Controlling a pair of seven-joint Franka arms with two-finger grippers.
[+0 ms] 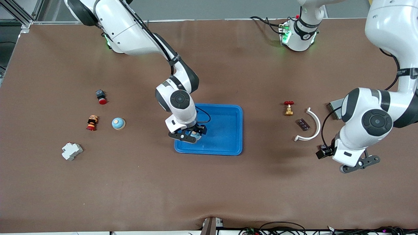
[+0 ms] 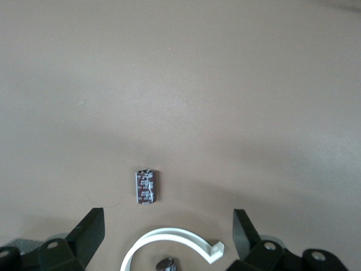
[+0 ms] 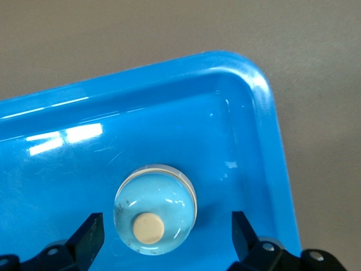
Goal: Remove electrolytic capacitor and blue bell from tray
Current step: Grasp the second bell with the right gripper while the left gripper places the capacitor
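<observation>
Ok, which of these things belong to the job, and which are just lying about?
Job: capacitor, on the table; bell, in the tray; right claw, open over the bell; left claw, open over the table.
Lying about: second bell, valve, white arc, red button, striped part, white block.

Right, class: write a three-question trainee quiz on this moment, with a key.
1. True or false: the capacitor lies in the blue tray.
2. What sits between the right gripper fingers? A nothing, B bell, C capacitor.
3. Fill in: the left gripper, over the table at the left arm's end, has its fingers ____.
Key: 1 false, it lies on the table. 2 B, in the tray, fingers apart. 3 open.
</observation>
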